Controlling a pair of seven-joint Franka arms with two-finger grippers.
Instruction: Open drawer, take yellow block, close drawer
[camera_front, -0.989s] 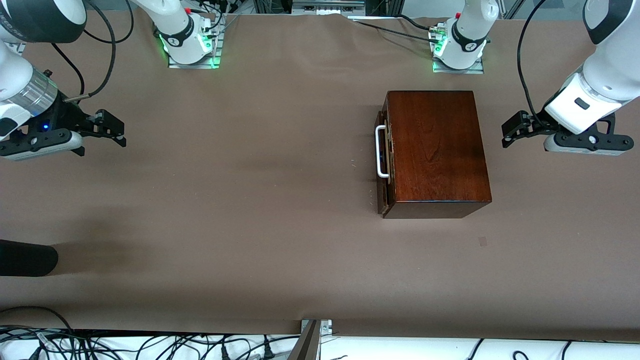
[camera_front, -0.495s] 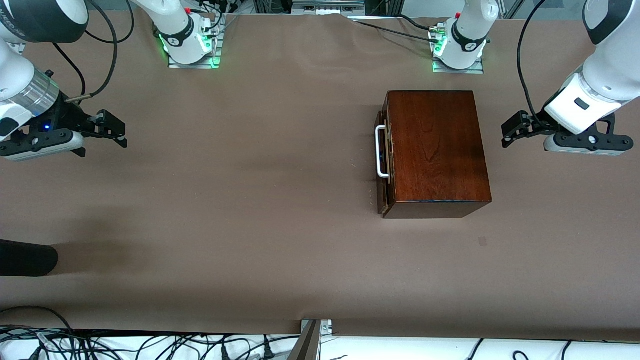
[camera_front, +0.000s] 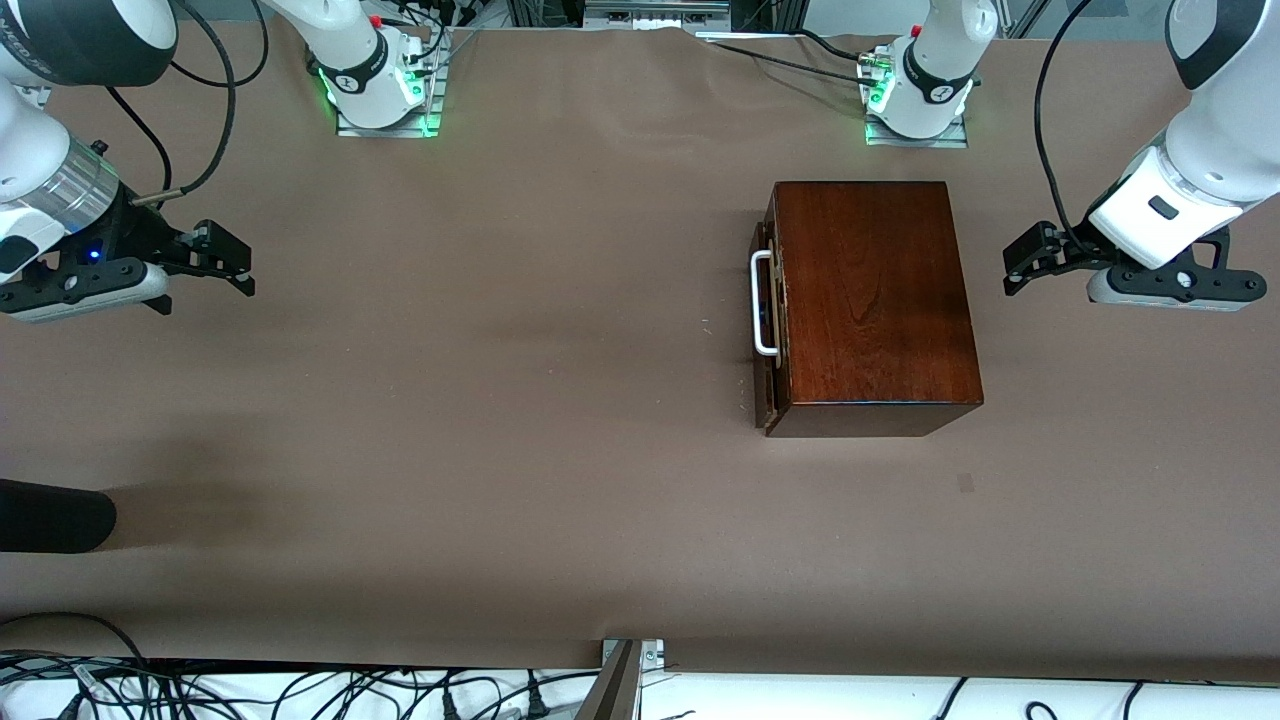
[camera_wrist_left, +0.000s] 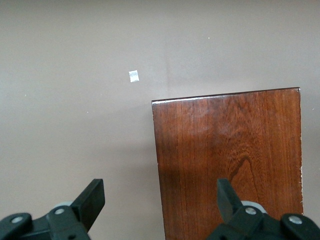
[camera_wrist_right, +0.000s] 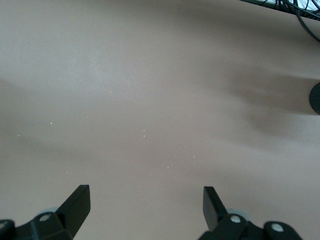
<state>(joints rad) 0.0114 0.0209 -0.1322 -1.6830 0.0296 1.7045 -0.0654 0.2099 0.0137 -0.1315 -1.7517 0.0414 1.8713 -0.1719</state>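
Left arm descends from its base at the top of the front view and bends out past the left arm's end of the surface; its white wrist tilts downward, and the left gripper (camera_front: 1022, 265) (camera_wrist_left: 160, 200) hangs in the air with jaws spread wide, holding nothing. Right arm mirrors this pose at the right arm's end of the surface: the right gripper (camera_front: 228, 262) (camera_wrist_right: 146, 202) hangs above the surface, jaws fully parted and empty, a blue light glowing on its wrist

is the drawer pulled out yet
No, the drawer sits flush in the wooden box, its white handle untouched and no yellow block showing.
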